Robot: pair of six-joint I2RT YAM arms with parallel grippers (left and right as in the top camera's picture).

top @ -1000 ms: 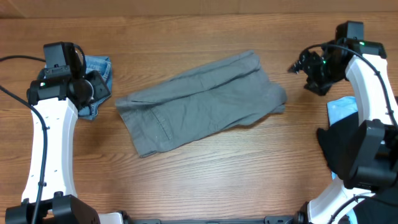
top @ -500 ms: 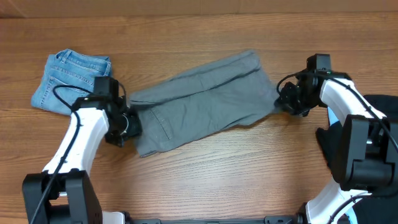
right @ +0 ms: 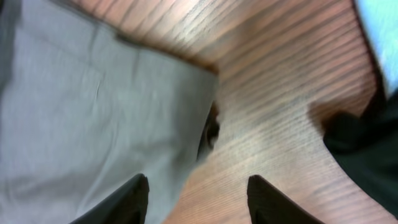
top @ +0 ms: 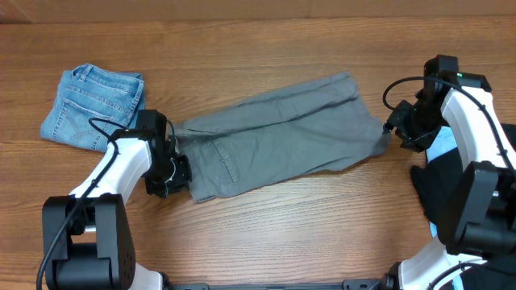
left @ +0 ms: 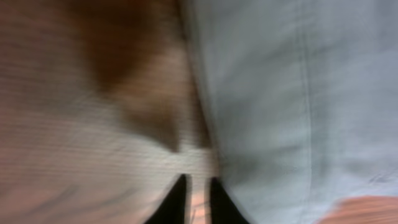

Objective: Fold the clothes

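Note:
The grey shorts (top: 274, 145) lie flat and slanted across the middle of the table, one of the clothes. My left gripper (top: 171, 173) sits low at their left edge. In the left wrist view its jaws (left: 196, 193) stand almost together with only a thin slit of bare wood between them, and the grey cloth (left: 298, 93) lies just to their right. My right gripper (top: 397, 133) is at the shorts' right end and is open. In the right wrist view (right: 199, 196) its left finger hovers over the grey cloth (right: 93, 93) and its right finger over wood.
Folded denim-blue clothes (top: 93, 109) lie at the back left. A black garment (top: 439, 189) and a light blue one (top: 443, 145) lie at the right edge, close to my right arm; both show in the right wrist view too, the black garment (right: 360, 143) and the light blue one (right: 382, 31).
The grey shorts have slid to the right and stretched out. My right gripper moved toward the near edge of the table and closed partway. My left gripper followed the left edge rightward, its jaws closing.

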